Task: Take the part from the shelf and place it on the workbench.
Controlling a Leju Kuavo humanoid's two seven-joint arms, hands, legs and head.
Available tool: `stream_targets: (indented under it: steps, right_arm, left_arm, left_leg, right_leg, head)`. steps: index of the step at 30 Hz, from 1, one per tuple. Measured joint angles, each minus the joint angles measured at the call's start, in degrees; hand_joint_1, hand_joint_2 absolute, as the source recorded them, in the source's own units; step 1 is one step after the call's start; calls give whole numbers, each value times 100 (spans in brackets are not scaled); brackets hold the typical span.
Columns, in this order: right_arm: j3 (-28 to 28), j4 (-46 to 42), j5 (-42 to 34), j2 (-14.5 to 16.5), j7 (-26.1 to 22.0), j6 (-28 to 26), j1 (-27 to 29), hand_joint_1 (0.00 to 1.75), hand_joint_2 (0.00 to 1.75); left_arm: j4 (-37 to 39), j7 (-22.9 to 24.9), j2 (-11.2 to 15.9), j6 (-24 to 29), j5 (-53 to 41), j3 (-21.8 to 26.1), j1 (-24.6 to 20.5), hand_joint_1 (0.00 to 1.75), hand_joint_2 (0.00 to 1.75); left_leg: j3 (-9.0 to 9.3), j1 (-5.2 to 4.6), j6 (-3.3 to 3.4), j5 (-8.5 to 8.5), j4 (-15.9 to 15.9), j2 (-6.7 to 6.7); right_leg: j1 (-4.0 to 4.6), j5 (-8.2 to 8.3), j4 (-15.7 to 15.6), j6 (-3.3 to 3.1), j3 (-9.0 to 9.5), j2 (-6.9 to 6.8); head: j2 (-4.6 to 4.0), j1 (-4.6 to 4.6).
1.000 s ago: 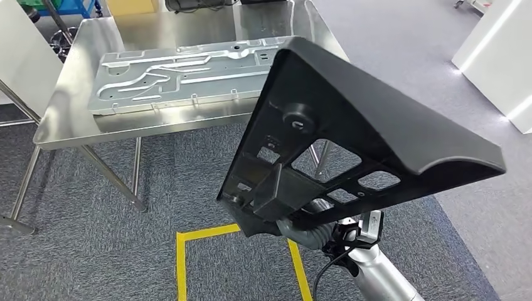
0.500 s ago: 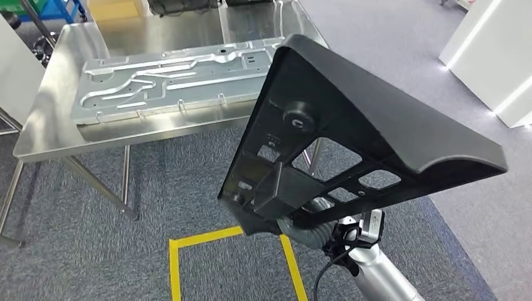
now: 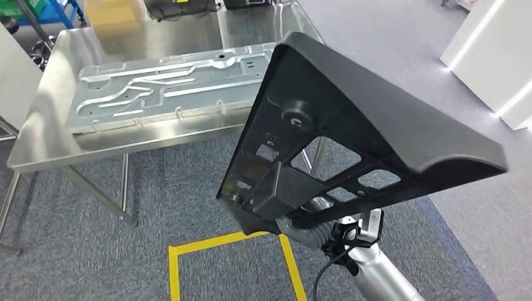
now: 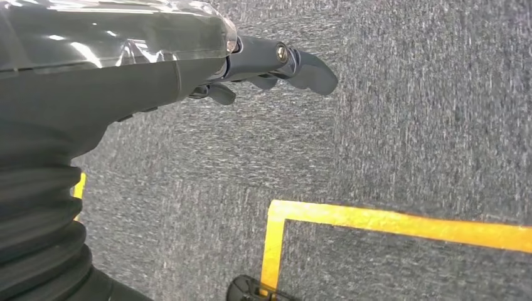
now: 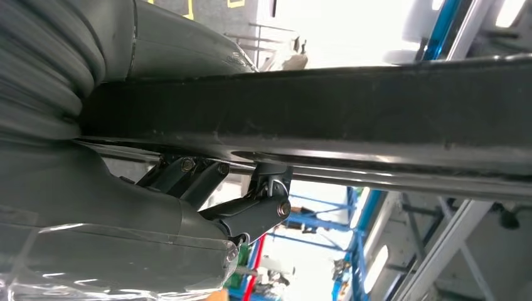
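Gripping the black part (image 3: pixel 351 135) by its lower edge, the right hand (image 3: pixel 301 226) holds it tilted up above the carpet, short of the steel desk (image 3: pixel 56 135) bearing a metal panel (image 3: pixel 169 84), while the left hand (image 4: pixel 263 63) hangs empty, fingers loosely apart.

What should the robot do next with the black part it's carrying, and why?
Probably step closer to the workbench: the right hand holds the black part over carpet, short of the steel top, where a metal panel already lies.
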Motion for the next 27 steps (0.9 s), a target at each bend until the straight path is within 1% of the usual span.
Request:
stream_targets:
  steps: [2,3,4,5,6,7,8,9,11,13,14,15,17,18,19,20,21,22,23,24,25,26,27]
  right_arm:
    - [-2,-4,1,-5,1,-23,23,175,175]
    - [-3,-6,1,-8,-1,-26,26,175,175]
    - [-2,-9,0,-8,-2,-26,28,175,175]
    - [-1,-8,1,-8,-3,-24,32,175,175]
    - [1,-5,1,-8,-4,-20,41,175,175]
    - [2,-2,2,-8,-3,-18,55,175,175]
    - [2,1,3,-8,-2,-17,69,175,175]
    - [2,3,3,-8,-2,-17,80,175,175]
    - [2,4,4,-8,-1,-17,89,175,175]
    - [2,4,3,-8,-1,-17,89,175,175]
    - [2,4,3,-8,-1,-17,90,175,175]
    - [2,5,3,-8,-1,-17,89,175,175]
    - [2,5,6,-7,2,-20,90,175,175]
    - [2,2,13,-7,3,-26,87,175,175]
    - [1,-4,30,-6,8,-38,85,175,175]
    - [-2,-9,60,-6,15,-60,76,175,175]
    - [-4,-13,100,-6,24,-91,68,175,175]
    - [-5,-13,147,-6,38,-122,65,175,175]
    - [-7,-10,194,-6,53,-155,70,175,175]
    - [-7,-7,231,-7,66,-182,85,175,175]
    - [-8,-3,261,-8,79,-205,102,175,175]
    - [-10,0,281,-8,88,-227,115,175,175]
    - [-15,1,293,-9,94,-241,122,175,175]
  left_arm:
    - [0,-2,-3,0,0,0,-4,0,175]
    - [0,-3,-4,-1,0,0,-6,0,175]
    - [0,-5,-4,-2,0,0,-6,0,175]
    - [0,-7,-4,-4,0,0,-4,0,175]
    - [0,-7,-4,-7,0,0,5,0,175]
    - [0,-7,-4,-10,1,0,15,0,175]
    - [0,-7,-5,-13,1,0,25,0,175]
    - [0,-7,-5,-14,1,0,32,0,175]
    - [0,-7,-6,-15,1,0,35,0,175]
    - [0,-7,-6,-15,2,0,35,0,175]
    - [0,-7,-6,-15,2,0,35,0,175]
    - [0,-7,-2,-15,2,0,34,0,175]
    - [0,-8,6,-15,2,1,32,0,175]
    - [0,-9,10,-15,2,1,30,0,175]
    - [0,-13,9,-15,2,1,27,0,175]
    - [-1,-16,9,-15,2,2,25,0,175]
    - [-1,-22,8,-15,2,2,20,0,175]
    - [-2,-27,6,-15,2,3,17,0,175]
    - [-2,-34,3,-16,2,3,17,0,175]
    - [-2,-41,0,-16,2,4,20,0,175]
    - [-2,-48,-4,-17,2,4,27,0,175]
    - [-2,-55,-8,-19,2,4,32,0,175]
    - [-2,-59,-10,-22,2,4,35,0,175]
  left_leg:
    - [20,12,-56,-71,30,14]
    - [-29,19,-74,-156,179,16]
    - [-160,26,-83,-285,458,12]
    - [-369,27,-88,-442,853,9]
    - [-623,28,-95,-585,1281,7]
    - [-848,28,-100,-650,1608,7]
    - [-987,28,-99,-595,1740,6]
    - [-1050,28,-96,-498,1749,6]
    - [-1038,28,-86,-312,1597,6]
    - [-1008,28,-81,-238,1505,6]
    - [-976,27,-76,-167,1414,6]
    - [-850,14,-42,12,1090,0]
    - [-608,-36,39,295,444,-14]
    - [-491,-46,87,404,146,-24]
    - [-456,-40,109,395,82,-34]
    - [-418,-23,135,390,45,-44]
    - [-375,-2,159,382,12,-53]
    - [-340,2,178,366,-2,-63]
    - [-313,4,193,341,-4,-74]
    - [-287,6,195,314,-1,-95]
    - [-252,11,188,283,1,-124]
    - [-208,21,173,247,6,-161]
    - [-155,35,151,207,12,-202]
  right_leg:
    - [-19,-30,-33,-77,48,18]
    - [-27,-48,-57,-120,88,23]
    - [-30,-70,-74,-161,132,25]
    - [-15,-103,-77,-196,166,26]
    - [0,-135,-75,-218,196,31]
    - [18,-169,-73,-230,232,40]
    - [34,-206,-71,-235,276,51]
    - [45,-235,-70,-237,314,61]
    - [56,-268,-70,-236,363,71]
    - [59,-278,-69,-235,379,72]
    - [62,-288,-69,-234,394,73]
    - [67,-325,-70,-225,439,74]
    - [67,-406,-67,-162,498,85]
    - [73,-453,-68,-116,530,88]
    - [69,-483,-43,-68,527,86]
    - [65,-546,59,-32,490,76]
    - [58,-648,277,5,386,68]
    - [34,-778,611,35,203,60]
    - [11,-915,1026,62,-49,54]
    - [-17,-992,1387,87,-294,50]
    - [-44,-969,1593,110,-472,46]
    - [-71,-824,1580,132,-544,43]
    - [-95,-575,1331,153,-492,45]
  head:
    - [0,0]
    - [0,0]
    - [0,-1]
    - [0,-1]
    - [0,-2]
    - [0,-2]
    - [0,-2]
    - [0,-2]
    - [0,-2]
    - [0,-2]
    - [0,-2]
    - [0,-1]
    - [0,1]
    - [0,1]
    - [0,0]
    - [0,0]
    - [0,0]
    - [0,1]
    - [0,1]
    - [0,1]
    - [0,1]
    - [0,1]
    - [0,1]
